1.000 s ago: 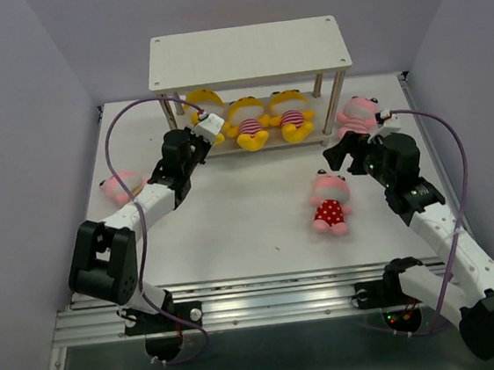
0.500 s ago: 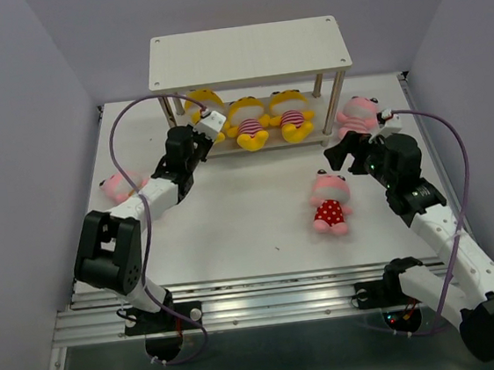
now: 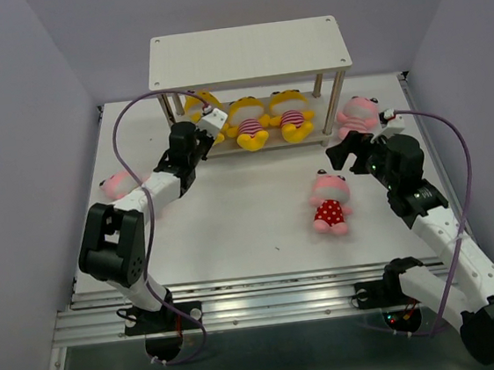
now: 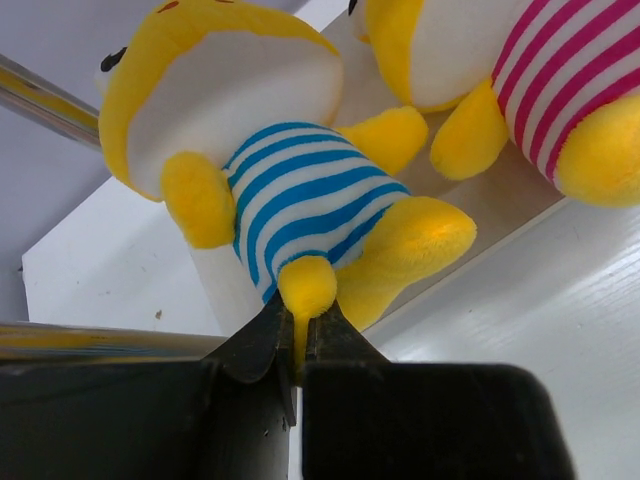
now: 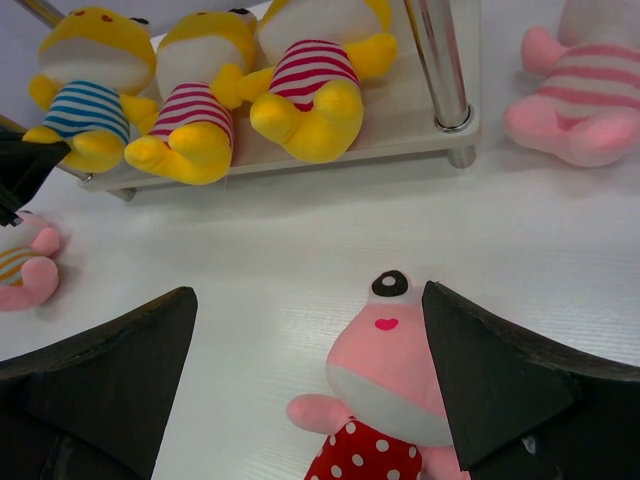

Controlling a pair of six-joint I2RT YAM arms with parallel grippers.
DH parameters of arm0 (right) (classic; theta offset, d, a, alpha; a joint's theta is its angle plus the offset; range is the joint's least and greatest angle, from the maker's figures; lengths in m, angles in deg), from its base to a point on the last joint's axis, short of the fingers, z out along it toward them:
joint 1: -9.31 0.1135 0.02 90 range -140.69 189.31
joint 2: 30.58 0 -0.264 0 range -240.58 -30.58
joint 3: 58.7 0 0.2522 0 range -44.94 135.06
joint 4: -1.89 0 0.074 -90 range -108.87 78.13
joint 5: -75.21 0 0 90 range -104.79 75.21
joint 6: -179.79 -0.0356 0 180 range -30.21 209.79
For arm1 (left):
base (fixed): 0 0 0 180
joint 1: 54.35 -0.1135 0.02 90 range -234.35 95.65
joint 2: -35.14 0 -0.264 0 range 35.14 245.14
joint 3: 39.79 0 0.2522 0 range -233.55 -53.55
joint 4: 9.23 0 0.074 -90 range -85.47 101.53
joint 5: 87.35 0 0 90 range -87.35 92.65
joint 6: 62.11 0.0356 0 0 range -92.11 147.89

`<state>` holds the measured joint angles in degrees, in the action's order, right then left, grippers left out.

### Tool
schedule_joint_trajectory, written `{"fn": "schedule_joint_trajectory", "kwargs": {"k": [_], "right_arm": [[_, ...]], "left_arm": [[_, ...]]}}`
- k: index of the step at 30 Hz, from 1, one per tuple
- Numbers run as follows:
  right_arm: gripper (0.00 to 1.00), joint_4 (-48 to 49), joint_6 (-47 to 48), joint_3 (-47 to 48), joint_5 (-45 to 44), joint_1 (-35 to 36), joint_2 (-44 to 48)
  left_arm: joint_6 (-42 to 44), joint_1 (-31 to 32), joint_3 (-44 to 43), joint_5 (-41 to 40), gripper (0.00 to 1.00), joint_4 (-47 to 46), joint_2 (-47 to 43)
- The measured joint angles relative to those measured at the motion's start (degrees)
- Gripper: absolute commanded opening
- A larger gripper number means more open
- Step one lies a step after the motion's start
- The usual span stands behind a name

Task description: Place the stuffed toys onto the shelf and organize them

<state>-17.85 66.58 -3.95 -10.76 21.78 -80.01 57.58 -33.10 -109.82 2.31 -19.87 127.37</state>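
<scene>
The shelf (image 3: 246, 52) stands at the back. On its lower board (image 5: 400, 135) lie three yellow stuffed toys: one in blue stripes (image 4: 300, 190) at the left and two in red stripes (image 3: 249, 125) (image 3: 293, 115). My left gripper (image 4: 300, 335) is shut on the blue-striped toy's foot at the board's front edge. My right gripper (image 5: 308, 295) hangs open just above the head of the pink toy in red polka dots (image 5: 395, 375), which lies on the table. A pink striped toy (image 3: 356, 116) sits by the shelf's right leg; another (image 3: 119, 185) lies at the far left.
The shelf's thin metal legs (image 5: 440, 70) stand close to the toys. Its top board hides part of the lower tier from above. Purple cables loop over both arms. Grey walls close in the white table (image 3: 252, 229) on three sides.
My left arm has moved only slightly, still shut on the blue-striped toy's foot. The right arm has barely moved.
</scene>
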Motion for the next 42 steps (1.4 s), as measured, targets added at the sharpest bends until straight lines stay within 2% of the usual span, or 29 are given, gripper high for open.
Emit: {"fn": "schedule_joint_trajectory", "kwargs": {"k": [12,15,16,28,30,36,37,38,42], "right_arm": [[1.0,0.0,0.6,0.0,-0.9,0.0,0.0],[1.0,0.0,0.8,0.0,-1.1,0.0,0.0],[1.0,0.0,0.8,0.0,-1.1,0.0,0.0],[1.0,0.0,1.0,0.0,-1.1,0.0,0.3],[1.0,0.0,1.0,0.0,-1.1,0.0,0.6],[1.0,0.0,1.0,0.0,-1.1,0.0,0.9],[1.0,0.0,1.0,0.0,-1.1,0.0,1.0],[1.0,0.0,1.0,0.0,-1.1,0.0,1.1],[1.0,-0.1,1.0,0.0,-1.0,0.0,1.9]], "left_arm": [[-0.6,-1.2,-3.7,1.8,0.26,5.6,2.1],[-1.2,-1.2,-3.9,2.2,0.35,6.5,2.1],[-1.5,-1.2,-4.1,2.3,0.42,7.0,2.1],[-4.2,-1.2,-5.7,2.9,0.57,8.9,2.4],[-4.5,-1.2,-5.7,2.9,0.74,9.0,2.4],[-6.0,-1.2,-5.7,2.9,0.76,9.1,2.4],[-6.3,-1.2,-5.7,2.9,0.8,9.2,2.4],[-6.5,-1.2,-5.7,2.9,0.97,9.3,2.3],[-7.5,-1.2,-5.7,2.8,0.99,10.1,1.4]]}}
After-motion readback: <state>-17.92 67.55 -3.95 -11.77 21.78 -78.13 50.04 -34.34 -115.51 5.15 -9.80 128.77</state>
